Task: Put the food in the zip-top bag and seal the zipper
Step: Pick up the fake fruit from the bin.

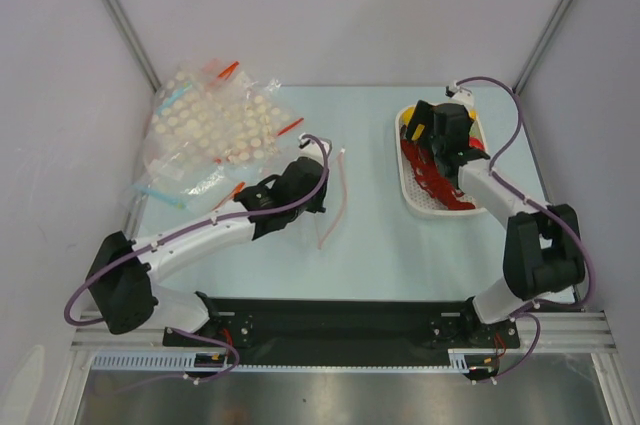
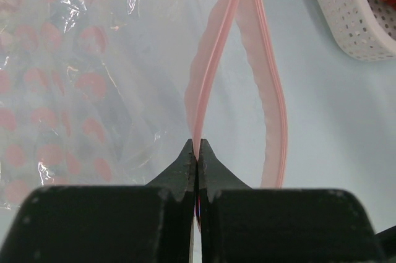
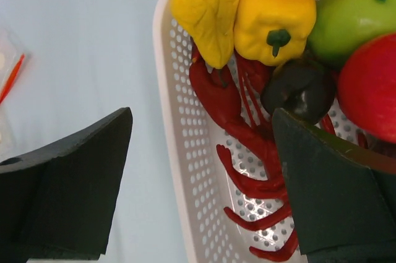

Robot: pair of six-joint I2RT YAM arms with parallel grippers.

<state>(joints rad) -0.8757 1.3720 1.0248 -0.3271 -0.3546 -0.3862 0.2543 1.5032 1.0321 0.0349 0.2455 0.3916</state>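
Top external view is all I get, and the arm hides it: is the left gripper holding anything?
Observer: Yes. The left wrist view shows the left gripper shut on one strip of the pinkish-red zipper of the zip-top bag.
Operator: Is the bag's mouth open?
Observer: Yes, beyond the pinch the two zipper strips bow apart.
Operator: And the right gripper, has it grabbed any food?
Observer: No. The right gripper is open, straddling the rim of the white basket, with the red lobster lying below, ungripped.
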